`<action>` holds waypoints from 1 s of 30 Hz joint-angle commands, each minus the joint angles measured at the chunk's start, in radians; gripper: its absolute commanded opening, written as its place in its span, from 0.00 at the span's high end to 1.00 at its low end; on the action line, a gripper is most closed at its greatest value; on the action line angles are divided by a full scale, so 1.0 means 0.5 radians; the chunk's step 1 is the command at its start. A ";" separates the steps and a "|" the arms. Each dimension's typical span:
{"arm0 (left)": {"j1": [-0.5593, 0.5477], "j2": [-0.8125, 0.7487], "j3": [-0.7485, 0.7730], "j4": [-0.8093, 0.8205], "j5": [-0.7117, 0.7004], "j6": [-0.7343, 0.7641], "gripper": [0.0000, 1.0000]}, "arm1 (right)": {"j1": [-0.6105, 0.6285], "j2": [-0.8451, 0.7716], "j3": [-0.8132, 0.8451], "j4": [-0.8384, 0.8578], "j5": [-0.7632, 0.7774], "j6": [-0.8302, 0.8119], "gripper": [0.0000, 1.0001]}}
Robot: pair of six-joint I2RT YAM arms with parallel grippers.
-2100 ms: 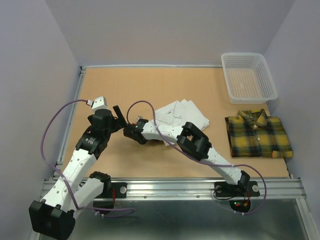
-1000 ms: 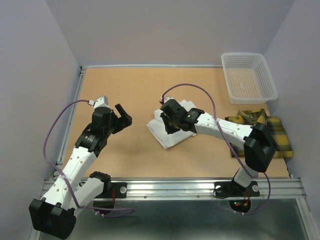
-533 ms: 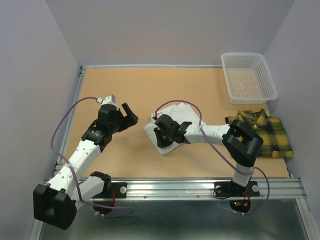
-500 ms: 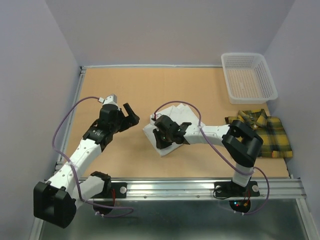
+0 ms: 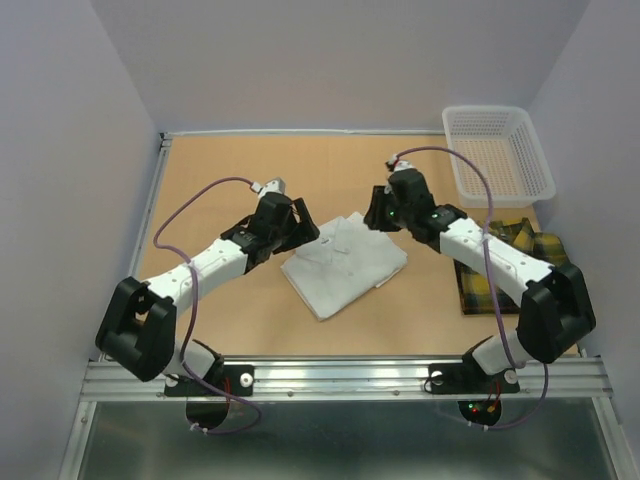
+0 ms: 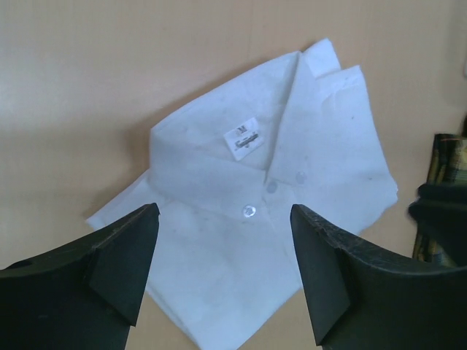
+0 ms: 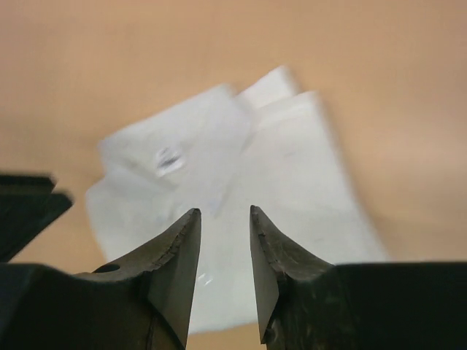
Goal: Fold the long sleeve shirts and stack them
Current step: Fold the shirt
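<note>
The white shirt [image 5: 345, 266] lies folded in a neat packet at mid table, collar toward the back. It also shows in the left wrist view [image 6: 292, 182] and, blurred, in the right wrist view [image 7: 292, 168]. The plaid shirt [image 5: 545, 285] lies folded at the right, partly hidden by my right arm. My left gripper [image 5: 304, 233] hovers at the white shirt's back-left corner, wide open and empty [image 6: 225, 219]. My right gripper [image 5: 379, 214] hovers over the shirt's back-right corner with its jaws a narrow gap apart, holding nothing [image 7: 225, 215].
A white mesh basket [image 5: 540, 160] stands at the back right corner, just behind the plaid shirt. A metal rail [image 5: 340, 375] runs along the near edge. Grey walls close in the left, back and right sides.
My right gripper has left the white shirt's near-left side and swung to its back-right corner. My left gripper has moved right to the shirt's back-left corner. The shirt now lies flatter.
</note>
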 commanded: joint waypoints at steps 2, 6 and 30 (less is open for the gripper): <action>-0.077 0.206 0.112 0.114 -0.045 -0.114 0.19 | -0.368 0.024 -0.112 -0.018 -0.081 0.005 0.61; -0.086 0.277 -0.056 0.169 -0.033 -0.178 0.23 | -0.515 0.120 -0.241 0.107 -0.228 0.106 0.62; -0.227 -0.076 -0.066 0.055 -0.171 0.622 0.12 | -0.688 -0.549 -0.943 0.224 -0.201 0.661 0.23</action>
